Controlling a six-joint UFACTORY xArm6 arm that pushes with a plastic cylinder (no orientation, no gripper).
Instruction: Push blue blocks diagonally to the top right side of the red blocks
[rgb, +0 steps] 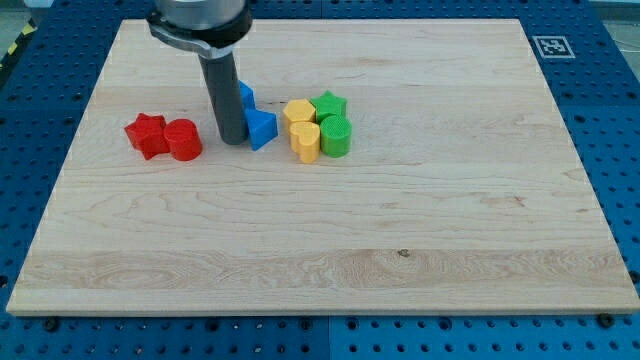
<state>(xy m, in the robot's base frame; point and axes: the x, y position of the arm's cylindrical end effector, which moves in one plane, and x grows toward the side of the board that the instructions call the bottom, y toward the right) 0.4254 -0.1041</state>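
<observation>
My tip (232, 139) presses against the blue blocks (255, 122) from their 9 o'clock side; they sit at 3 o'clock of the red star (147, 134) and red cylinder (184, 140). Judging by this, the push is underway; next calls for driving toward 1 o'clock. There is no claw, so no claw state to tell. The counter (400, 230) bears no readable writing, only a marker tag (550, 46).

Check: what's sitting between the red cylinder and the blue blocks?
Camera view: only my tip stands between the red cylinder and the blue blocks, close against the blue ones; otherwise bare board.
</observation>
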